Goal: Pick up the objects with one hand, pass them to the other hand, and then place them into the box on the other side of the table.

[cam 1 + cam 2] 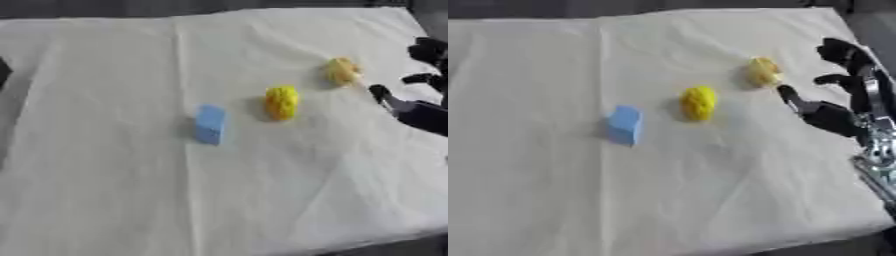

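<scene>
Three items on the white-cloth bench [105,190], well apart in a row. Nearest: blue block [210,124], looks stiff and flat-sided, so pinch across the faces. Mid: bright yellow lump [282,102], rounded, probably light and soft; wrap around its middle. Farthest: paler yellow lump [764,71], shape hard to make out, treat the same. Right robot hand [826,114] near it, not touching, released, fingers spread, nothing held. Left robot hand not visible. No box in sight.
</scene>
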`<move>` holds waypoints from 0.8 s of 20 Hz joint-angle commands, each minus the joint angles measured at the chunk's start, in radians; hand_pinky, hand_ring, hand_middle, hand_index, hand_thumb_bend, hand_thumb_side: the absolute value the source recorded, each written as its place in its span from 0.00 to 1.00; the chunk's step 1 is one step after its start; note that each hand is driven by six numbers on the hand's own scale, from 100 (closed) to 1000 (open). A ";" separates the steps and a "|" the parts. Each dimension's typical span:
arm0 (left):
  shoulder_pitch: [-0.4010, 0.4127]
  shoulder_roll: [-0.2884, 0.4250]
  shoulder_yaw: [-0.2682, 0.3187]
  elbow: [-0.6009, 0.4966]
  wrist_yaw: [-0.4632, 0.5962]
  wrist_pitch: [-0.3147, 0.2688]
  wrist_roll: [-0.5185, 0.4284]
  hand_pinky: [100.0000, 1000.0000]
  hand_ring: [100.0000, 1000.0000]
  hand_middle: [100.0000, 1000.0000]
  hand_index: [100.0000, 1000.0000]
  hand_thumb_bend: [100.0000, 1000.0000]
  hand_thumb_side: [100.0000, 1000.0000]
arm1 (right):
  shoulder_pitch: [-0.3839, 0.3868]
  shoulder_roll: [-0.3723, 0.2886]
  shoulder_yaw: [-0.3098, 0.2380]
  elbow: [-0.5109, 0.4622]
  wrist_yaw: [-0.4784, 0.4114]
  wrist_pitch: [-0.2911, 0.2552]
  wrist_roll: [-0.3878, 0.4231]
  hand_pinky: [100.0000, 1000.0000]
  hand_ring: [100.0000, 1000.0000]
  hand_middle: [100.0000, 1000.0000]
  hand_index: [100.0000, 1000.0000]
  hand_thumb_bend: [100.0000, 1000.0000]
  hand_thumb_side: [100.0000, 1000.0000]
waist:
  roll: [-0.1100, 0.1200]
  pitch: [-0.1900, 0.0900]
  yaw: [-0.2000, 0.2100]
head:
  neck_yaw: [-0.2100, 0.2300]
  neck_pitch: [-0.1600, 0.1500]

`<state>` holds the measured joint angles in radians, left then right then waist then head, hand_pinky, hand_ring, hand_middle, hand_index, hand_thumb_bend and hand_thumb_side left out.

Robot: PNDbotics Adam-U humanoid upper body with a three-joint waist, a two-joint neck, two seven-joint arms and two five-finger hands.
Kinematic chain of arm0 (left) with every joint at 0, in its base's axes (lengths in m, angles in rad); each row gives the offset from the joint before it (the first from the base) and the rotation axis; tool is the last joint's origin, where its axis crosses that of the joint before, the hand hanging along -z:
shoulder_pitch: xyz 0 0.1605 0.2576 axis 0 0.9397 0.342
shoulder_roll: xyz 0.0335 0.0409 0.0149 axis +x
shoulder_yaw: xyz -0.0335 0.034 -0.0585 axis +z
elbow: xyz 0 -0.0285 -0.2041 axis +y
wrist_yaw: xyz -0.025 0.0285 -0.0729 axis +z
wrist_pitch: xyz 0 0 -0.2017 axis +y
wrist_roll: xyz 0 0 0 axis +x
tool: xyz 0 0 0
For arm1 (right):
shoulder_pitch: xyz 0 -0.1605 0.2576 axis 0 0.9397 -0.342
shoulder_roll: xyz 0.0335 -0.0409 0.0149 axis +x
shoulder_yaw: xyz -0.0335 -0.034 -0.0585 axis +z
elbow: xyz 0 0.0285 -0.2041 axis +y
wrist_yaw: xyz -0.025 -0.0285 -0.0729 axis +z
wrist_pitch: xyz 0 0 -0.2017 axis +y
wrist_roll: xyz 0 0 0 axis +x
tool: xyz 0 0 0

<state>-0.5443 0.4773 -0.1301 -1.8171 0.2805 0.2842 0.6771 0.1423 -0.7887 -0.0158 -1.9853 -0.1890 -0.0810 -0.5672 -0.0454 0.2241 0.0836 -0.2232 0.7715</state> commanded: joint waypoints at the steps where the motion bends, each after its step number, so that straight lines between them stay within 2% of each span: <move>1: -0.008 0.005 0.014 -0.007 -0.020 -0.010 -0.005 0.68 0.80 0.77 0.86 0.13 0.71 | 0.001 -0.017 -0.007 -0.015 -0.003 -0.001 -0.009 0.60 0.85 0.74 0.83 0.47 0.00 | -0.004 0.000 -0.003 | 0.004 -0.001; 11: -0.005 -0.007 0.011 -0.006 -0.031 -0.014 -0.015 0.68 0.79 0.76 0.85 0.13 0.71 | 0.004 -0.019 -0.008 -0.015 -0.004 -0.002 -0.010 0.59 0.84 0.73 0.83 0.48 0.00 | 0.003 -0.006 0.000 | 0.007 -0.001; 16: -0.009 -0.007 0.007 -0.009 -0.034 -0.011 -0.018 0.68 0.79 0.76 0.85 0.13 0.70 | -0.026 -0.055 -0.011 -0.015 0.017 0.014 0.019 0.61 0.85 0.75 0.84 0.50 0.00 | 0.006 -0.005 0.006 | 0.000 -0.001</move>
<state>-0.5402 0.4562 -0.1300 -1.8138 0.2530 0.2735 0.6616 0.1226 -0.8006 -0.0157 -1.9853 -0.1805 -0.0693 -0.5571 -0.0450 0.2241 0.0903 -0.2200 0.7715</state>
